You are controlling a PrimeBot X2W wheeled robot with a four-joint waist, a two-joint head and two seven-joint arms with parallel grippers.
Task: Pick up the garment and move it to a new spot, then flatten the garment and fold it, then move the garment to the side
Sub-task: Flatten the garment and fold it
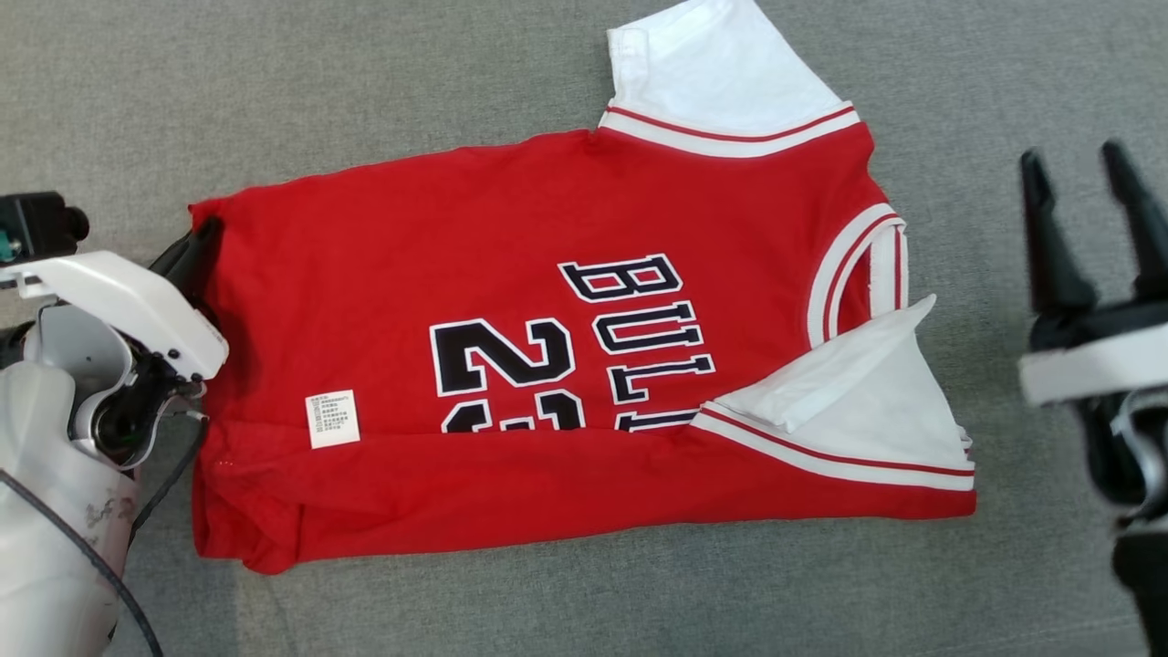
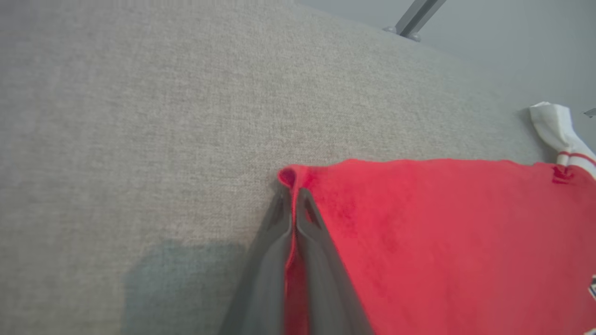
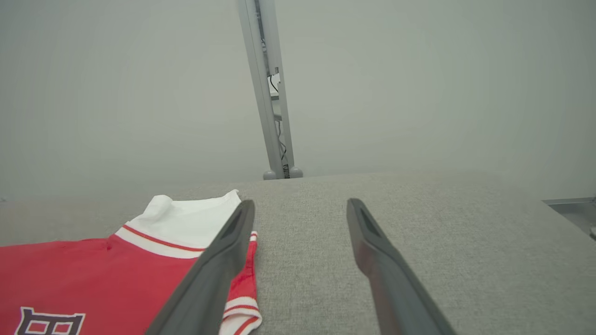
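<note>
The garment [image 1: 411, 255] is a red jersey with white sleeves and dark lettering. It lies flat on the grey cloth surface [image 1: 274, 82], its bottom long edge folded up over the lettering. My left gripper [image 1: 196, 251] is at its far left corner, shut on the red hem; in the left wrist view the two fingers [image 2: 279, 242] press together with a strip of the garment [image 2: 442, 232] between them. My right gripper [image 1: 1086, 182] hovers open to the right of the collar end, apart from the cloth. In the right wrist view that gripper [image 3: 300, 209] stands just right of the garment [image 3: 93, 265].
The grey cloth surface extends on all sides of the jersey. A grey metal post [image 3: 272, 93] stands beyond the far edge, also the post [image 2: 416, 16] in the left wrist view. A metal fitting [image 3: 572, 209] sits at the right edge.
</note>
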